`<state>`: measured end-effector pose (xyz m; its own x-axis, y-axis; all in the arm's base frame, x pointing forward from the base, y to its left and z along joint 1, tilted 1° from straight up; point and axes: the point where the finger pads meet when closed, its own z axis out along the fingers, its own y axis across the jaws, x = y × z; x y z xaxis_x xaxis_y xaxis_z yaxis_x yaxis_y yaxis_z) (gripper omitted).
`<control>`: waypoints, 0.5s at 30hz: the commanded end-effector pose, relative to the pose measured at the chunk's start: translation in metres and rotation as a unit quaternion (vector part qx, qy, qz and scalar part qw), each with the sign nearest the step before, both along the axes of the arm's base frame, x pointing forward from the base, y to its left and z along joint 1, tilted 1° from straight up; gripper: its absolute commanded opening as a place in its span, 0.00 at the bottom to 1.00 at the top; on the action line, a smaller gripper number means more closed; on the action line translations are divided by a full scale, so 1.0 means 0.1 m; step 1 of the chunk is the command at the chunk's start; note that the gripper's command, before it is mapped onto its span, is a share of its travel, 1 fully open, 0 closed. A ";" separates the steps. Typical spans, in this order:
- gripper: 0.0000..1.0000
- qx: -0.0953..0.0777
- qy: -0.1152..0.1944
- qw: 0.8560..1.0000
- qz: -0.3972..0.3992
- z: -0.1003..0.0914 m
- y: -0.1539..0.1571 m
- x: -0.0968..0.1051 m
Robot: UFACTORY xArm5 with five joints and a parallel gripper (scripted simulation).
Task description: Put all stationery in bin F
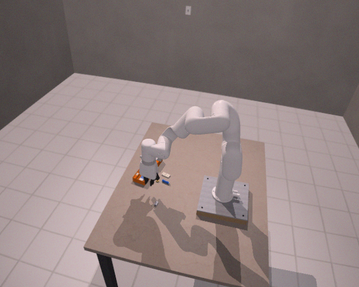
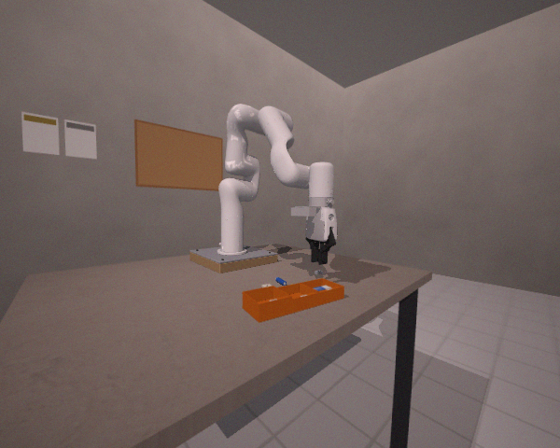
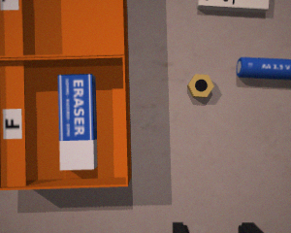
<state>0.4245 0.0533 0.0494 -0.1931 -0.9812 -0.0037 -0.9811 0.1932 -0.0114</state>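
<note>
Eraser (image 3: 77, 121) lying flat inside the orange bin (image 3: 120, 121) compartment marked F, clear of its walls. Gripper (image 3: 210, 227) raised over bare table beside the bin, fingers partly open, holding nothing. Risk ahead: mistaking the brass hex nut (image 3: 201, 85) or blue AA battery (image 3: 269, 68) for stationery; remaining small items too indistinct to classify.

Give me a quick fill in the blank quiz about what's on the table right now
1. The eraser lies in the compartment marked ____.
2. The orange bin sits flat on the ____.
3. Between the bin and the blue battery lies a brass ____.
4. The gripper holds ____.

Missing words: F; table; nut; nothing
</note>
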 end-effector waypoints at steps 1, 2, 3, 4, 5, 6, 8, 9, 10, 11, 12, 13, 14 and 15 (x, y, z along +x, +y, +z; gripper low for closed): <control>0.30 0.002 -0.003 1.000 0.000 0.04 0.23 -0.16; 0.30 0.002 -0.003 1.000 0.000 0.04 0.29 -0.21; 0.30 0.002 -0.003 1.000 0.000 0.04 0.36 -0.27; 0.30 0.002 -0.003 1.000 0.000 0.05 0.42 -0.32; 0.30 0.002 -0.003 1.000 0.000 0.05 0.49 -0.37; 0.30 0.002 -0.003 1.000 0.000 0.06 0.55 -0.42; 0.30 0.002 -0.003 1.000 0.000 0.07 0.68 -0.53; 0.30 0.002 -0.003 1.000 0.000 0.07 0.75 -0.58; 0.30 0.002 -0.003 1.000 0.000 0.07 0.81 -0.63; 0.30 0.003 -0.003 1.000 0.000 0.08 0.87 -0.67; 0.30 0.003 -0.003 1.000 0.000 0.08 0.88 -0.68; 0.30 0.003 -0.003 1.000 0.000 0.08 0.88 -0.68; 0.30 0.003 -0.003 1.000 0.000 0.08 0.88 -0.68; 0.30 0.003 -0.003 1.000 0.000 0.08 0.88 -0.68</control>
